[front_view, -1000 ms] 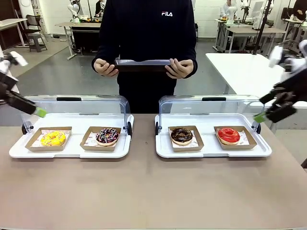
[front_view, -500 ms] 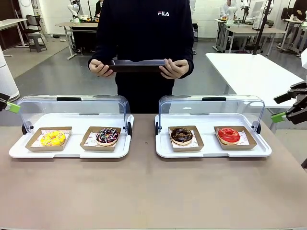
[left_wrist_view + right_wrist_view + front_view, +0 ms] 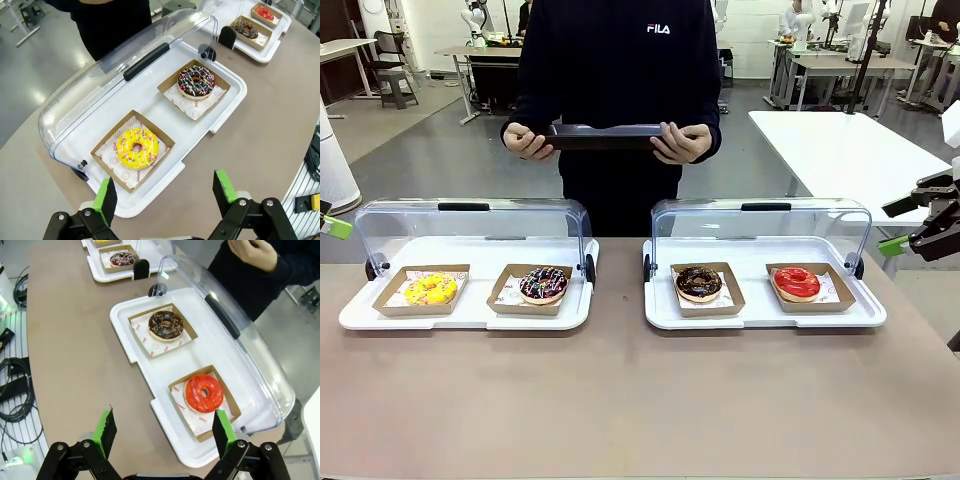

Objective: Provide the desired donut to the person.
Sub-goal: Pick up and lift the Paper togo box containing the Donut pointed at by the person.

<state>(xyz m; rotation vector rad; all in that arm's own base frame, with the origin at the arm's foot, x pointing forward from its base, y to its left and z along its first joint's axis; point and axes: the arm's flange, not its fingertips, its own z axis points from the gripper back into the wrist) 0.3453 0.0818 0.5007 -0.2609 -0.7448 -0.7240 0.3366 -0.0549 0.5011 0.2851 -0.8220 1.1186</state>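
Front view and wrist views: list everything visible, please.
table: one, brown.
left display tray: one, white, clear lid raised.
right display tray: one, white, lid raised.
yellow donut: one, left tray.
sprinkled chocolate donut: one, left tray.
chocolate donut: one, right tray.
red donut: one, right tray.
cardboard holders: four, brown, under donuts.
dark tray: one, black, held at far side.
person: one, dark sweatshirt, far side.
left pincer: one, black, open, by table's left end.
right pincer: one, black, open, by right end.

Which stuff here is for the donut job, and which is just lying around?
For the job: yellow donut, sprinkled chocolate donut, dark chocolate donut, red donut, person, dark tray, left gripper, right gripper.
Just lying about: black cables, white side table, chair.
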